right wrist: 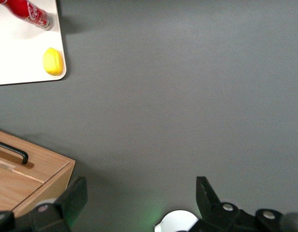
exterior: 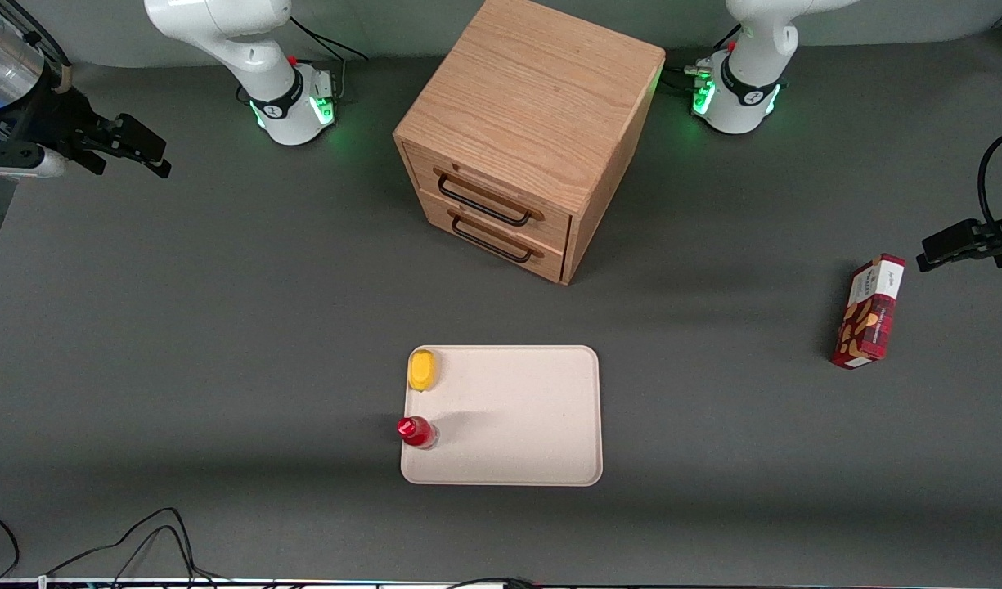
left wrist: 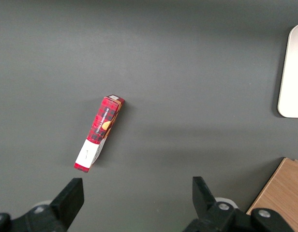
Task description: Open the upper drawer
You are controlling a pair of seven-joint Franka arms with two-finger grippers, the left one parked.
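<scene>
You have a light oak-grain cabinet [exterior: 533, 123] on a dark grey table [exterior: 222, 327], its upper drawer [exterior: 488, 195] in the same pale wood with a black wire handle [exterior: 483, 204], matched by the lower drawer [exterior: 494, 244]. The black gripper [exterior: 145, 151], fingers parted, hangs at the working arm's end. Nearer the camera, a cream tray [exterior: 533, 417] carries a yellow lemon [exterior: 423, 370] and a red bottle [exterior: 416, 431]; toward the parked arm's end lies a red plaid box [exterior: 869, 312] with a white panel.

Robotics lab bench, as I see it from my station. Two white robot arm bases with green status lights [exterior: 292, 106] are bolted to a dark grey matte tabletop [exterior: 222, 327]. Loose black cables [exterior: 141, 540] trail along the edge nearest the front camera. My black two-finger gripper [exterior: 137, 147] hangs over the working arm's end, jaws apart.
</scene>
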